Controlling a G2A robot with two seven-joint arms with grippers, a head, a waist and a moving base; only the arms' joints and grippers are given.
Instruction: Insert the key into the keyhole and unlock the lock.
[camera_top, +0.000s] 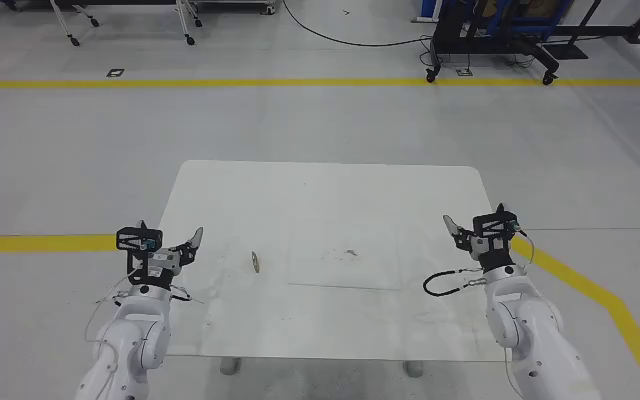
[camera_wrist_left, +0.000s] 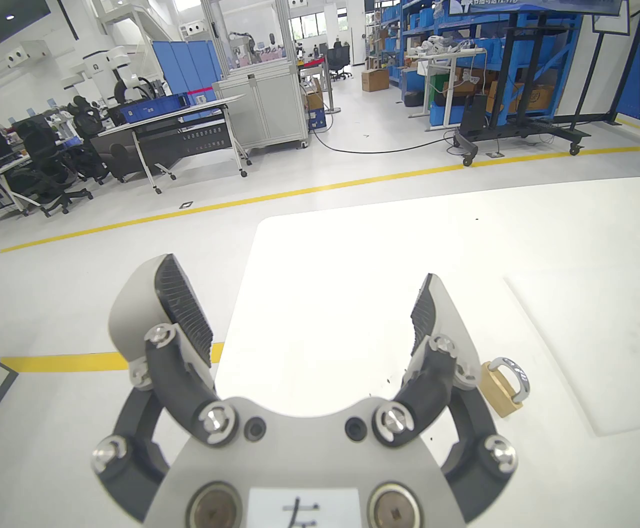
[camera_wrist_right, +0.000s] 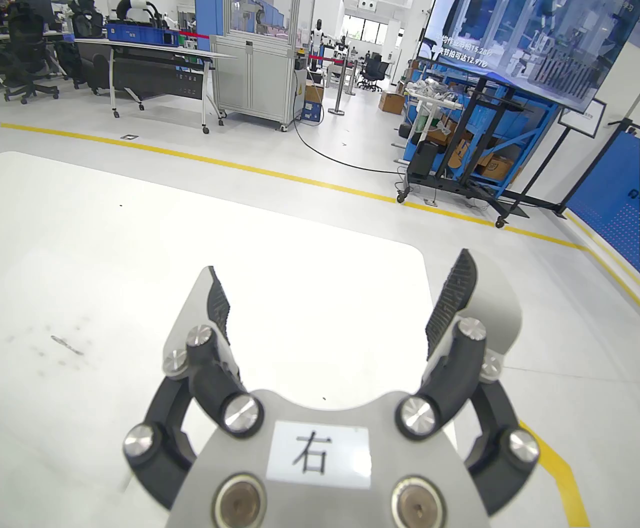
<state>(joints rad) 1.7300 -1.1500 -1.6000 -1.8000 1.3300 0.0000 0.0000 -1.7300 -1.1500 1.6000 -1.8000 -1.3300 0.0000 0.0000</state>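
White worktop (camera_top: 320, 200) is carrying the lock (camera_wrist_left: 500, 394) near its left edge and the key (camera_wrist_right: 66, 345) nearer its middle, while the left gripper (camera_wrist_left: 297, 280) and the right gripper (camera_wrist_right: 340, 265) are hovering wide open and empty at opposite side edges, seemingly waiting to grasp them.

I read the lock (camera_wrist_left: 501, 389) as a dull brass-coloured metal body with a polished silvery shackle (camera_wrist_left: 520, 375). The key (camera_wrist_right: 66, 345) looks like thin grey metal. The surface (camera_wrist_left: 350, 260) is smooth and white. The left gripper (camera_wrist_left: 300, 280) has jaws with black ribbed pads (camera_wrist_left: 182, 305) in pale matt shells. Its plate (camera_wrist_left: 300, 450) is brushed metal with shiny screws (camera_wrist_left: 393, 420).
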